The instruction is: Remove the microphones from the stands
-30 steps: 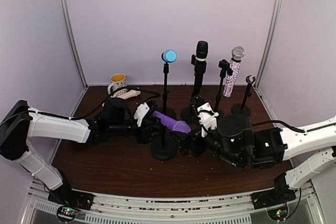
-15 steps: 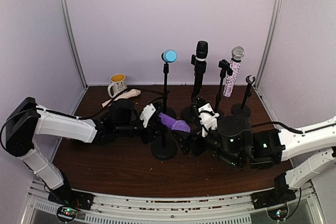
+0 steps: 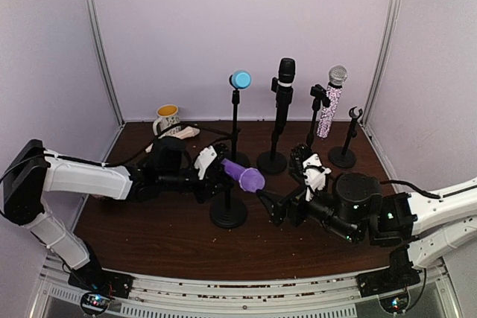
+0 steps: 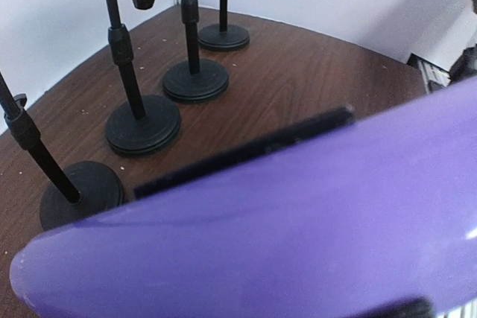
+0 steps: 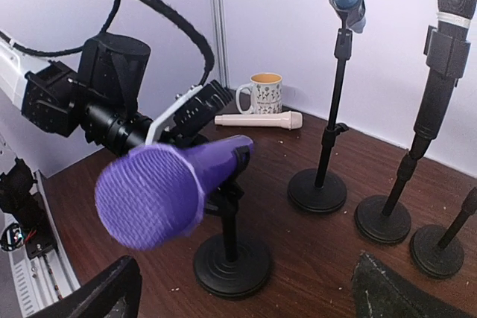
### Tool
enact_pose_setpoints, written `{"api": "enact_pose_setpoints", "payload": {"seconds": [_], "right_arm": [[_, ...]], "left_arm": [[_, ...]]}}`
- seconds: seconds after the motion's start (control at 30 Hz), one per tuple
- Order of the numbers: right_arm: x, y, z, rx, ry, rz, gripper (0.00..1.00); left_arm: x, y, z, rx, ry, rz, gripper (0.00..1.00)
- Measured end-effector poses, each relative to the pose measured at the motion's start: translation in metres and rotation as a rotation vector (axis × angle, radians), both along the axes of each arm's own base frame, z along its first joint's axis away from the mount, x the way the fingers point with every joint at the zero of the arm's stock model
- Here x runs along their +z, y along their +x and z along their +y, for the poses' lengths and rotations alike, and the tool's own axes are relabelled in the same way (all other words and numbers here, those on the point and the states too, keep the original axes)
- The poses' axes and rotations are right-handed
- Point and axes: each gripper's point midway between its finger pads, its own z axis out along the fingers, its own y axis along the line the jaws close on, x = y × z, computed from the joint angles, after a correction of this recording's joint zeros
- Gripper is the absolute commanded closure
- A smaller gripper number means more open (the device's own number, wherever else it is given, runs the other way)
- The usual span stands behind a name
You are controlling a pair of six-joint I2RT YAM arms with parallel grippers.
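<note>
The purple microphone (image 3: 243,175) lies tilted in the clip of a short black stand (image 3: 228,214). Its grille head points at the right wrist camera (image 5: 151,197). My left gripper (image 3: 211,171) is shut on the handle end, and the purple body fills the left wrist view (image 4: 283,221). In the right wrist view the left gripper (image 5: 195,113) sits behind the stand (image 5: 231,262). My right gripper (image 3: 277,210) is open and empty, just right of the stand base and apart from it. Its two fingers (image 5: 97,296) frame the right wrist view, jaws wide.
Behind stand a blue microphone (image 3: 240,80), a black microphone (image 3: 286,72) and a glittery silver microphone (image 3: 330,106) on tall stands, plus an empty stand (image 3: 345,143). A mug (image 3: 167,118) and a cream microphone (image 3: 179,133) are at the back left.
My right arm has pulled back to the right, away from the stand. The left gripper keeps hold of the purple microphone, and the stand has shifted slightly left.
</note>
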Motion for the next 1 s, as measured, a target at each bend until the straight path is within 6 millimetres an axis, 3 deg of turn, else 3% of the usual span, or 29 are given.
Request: {"api": "enact_pose_setpoints", "payload": {"seconds": [0.13,0.23,0.37,0.53,0.67,0.8,1.0], "right_arm": [[-0.002,-0.007,-0.009,0.055,-0.009,-0.112,0.0],[0.007,-0.007,-0.004,0.085,-0.043,-0.198,0.0],[0.04,-0.002,0.021,0.123,-0.071,-0.303,0.0],[0.083,0.001,0.051,0.171,-0.046,-0.406,0.0],[0.107,0.002,0.076,0.214,-0.036,-0.464,0.0],[0.125,0.003,0.098,0.24,-0.028,-0.507,0.0],[0.124,0.004,0.114,0.266,-0.044,-0.52,0.02]], "left_arm": [[0.015,-0.009,0.015,-0.069,-0.007,0.08,1.0],[0.037,-0.012,0.021,-0.12,-0.029,0.119,1.0],[0.074,-0.024,0.028,-0.194,-0.073,0.14,1.0],[0.101,-0.047,0.036,-0.273,-0.096,0.188,1.0],[0.109,-0.054,0.043,-0.292,-0.094,0.241,1.0],[0.104,-0.054,0.053,-0.273,-0.079,0.292,1.0],[0.102,-0.059,0.058,-0.271,-0.069,0.325,1.0]]}}
